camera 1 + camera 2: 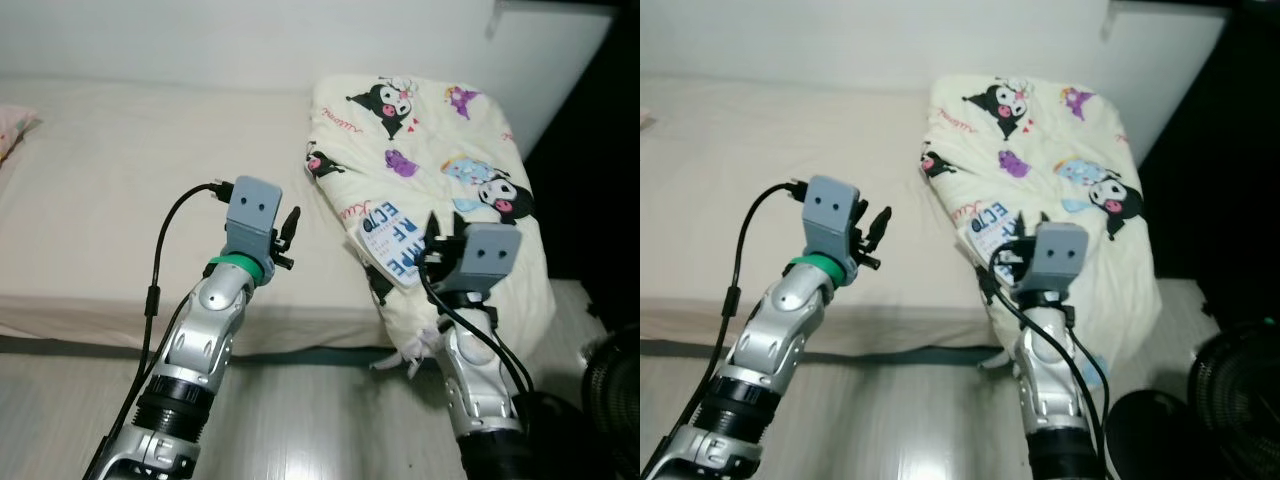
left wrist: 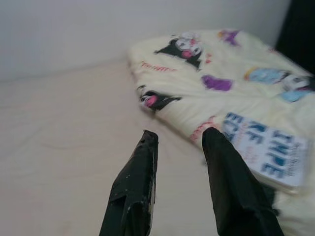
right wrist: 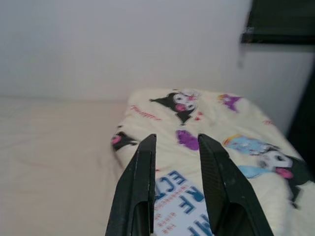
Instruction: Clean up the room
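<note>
A cream quilt point(image 1: 430, 150) printed with cartoon characters lies bunched at the right end of the bed point(image 1: 120, 180). On its near slope rests a white booklet point(image 1: 392, 240) with large blue letters. My right gripper point(image 1: 445, 228) is raised just beside the booklet's right edge, fingers open and holding nothing; in the right wrist view its fingers point(image 3: 142, 187) point over the booklet point(image 3: 179, 201). My left gripper point(image 1: 289, 238) hovers open above the bed's front edge, left of the quilt. The left wrist view shows this gripper point(image 2: 180, 132) aimed toward the quilt point(image 2: 206, 88) and the booklet point(image 2: 268, 152).
A pink pillow point(image 1: 15, 125) peeks in at the bed's far left. A dark fan point(image 1: 612, 390) stands on the floor at the lower right. Pale wooden floor point(image 1: 330, 420) runs along the bed's front. A white wall is behind the bed.
</note>
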Robot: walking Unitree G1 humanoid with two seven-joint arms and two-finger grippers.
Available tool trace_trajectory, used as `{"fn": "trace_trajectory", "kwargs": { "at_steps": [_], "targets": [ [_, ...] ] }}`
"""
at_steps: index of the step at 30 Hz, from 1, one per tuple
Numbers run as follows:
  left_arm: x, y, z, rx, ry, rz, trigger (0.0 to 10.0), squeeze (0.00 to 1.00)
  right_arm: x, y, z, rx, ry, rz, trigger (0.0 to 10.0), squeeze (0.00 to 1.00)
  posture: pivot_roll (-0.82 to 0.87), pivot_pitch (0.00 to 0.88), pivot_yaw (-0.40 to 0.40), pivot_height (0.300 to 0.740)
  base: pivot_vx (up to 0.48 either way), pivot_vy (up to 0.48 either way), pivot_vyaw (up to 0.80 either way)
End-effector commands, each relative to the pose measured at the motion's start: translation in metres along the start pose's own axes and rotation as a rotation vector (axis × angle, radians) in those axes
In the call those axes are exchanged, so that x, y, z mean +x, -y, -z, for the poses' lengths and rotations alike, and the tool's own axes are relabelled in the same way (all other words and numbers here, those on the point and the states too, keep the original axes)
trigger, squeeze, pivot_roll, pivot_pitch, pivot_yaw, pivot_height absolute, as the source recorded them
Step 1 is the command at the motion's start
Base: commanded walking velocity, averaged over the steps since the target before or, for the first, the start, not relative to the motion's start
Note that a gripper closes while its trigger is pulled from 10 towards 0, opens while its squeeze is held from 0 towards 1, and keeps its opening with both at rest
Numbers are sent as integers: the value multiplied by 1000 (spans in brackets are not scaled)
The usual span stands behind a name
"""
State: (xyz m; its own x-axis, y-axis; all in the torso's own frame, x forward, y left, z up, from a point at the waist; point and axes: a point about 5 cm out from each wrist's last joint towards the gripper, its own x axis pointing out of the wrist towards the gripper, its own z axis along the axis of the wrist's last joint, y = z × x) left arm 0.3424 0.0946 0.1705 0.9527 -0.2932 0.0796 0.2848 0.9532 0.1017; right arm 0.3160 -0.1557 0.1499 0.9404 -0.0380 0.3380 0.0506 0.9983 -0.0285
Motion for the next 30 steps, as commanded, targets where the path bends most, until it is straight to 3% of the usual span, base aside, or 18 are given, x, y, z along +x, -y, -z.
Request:
{"fn": "trace_trajectory", "kwargs": {
  "at_steps": [1, 11, 19, 30],
  "targets": [
    [0, 2, 7, -1, -25, 1, 10000, 0, -3, 3, 5, -5, -24, 4, 10000, 0, -77, 16, 60, 737, 315, 0, 0],
    [0, 1, 6, -3, -26, -2, 10000, 0, -3, 2, 5, -4, -26, 1, 10000, 0, -75, 11, 60, 737, 282, 0, 0],
    [0, 0, 6, -2, -24, -1, 10000, 0, -3, 2, 6, -3, -28, 0, 10000, 0, -75, 9, 63, 737, 0, 0, 0],
    [1, 2, 5, -2, -13, 5, 10000, 0, -4, 2, 7, -3, -34, 1, 10000, 0, -76, 15, 63, 737, 334, 0, 0]
  ]
}}
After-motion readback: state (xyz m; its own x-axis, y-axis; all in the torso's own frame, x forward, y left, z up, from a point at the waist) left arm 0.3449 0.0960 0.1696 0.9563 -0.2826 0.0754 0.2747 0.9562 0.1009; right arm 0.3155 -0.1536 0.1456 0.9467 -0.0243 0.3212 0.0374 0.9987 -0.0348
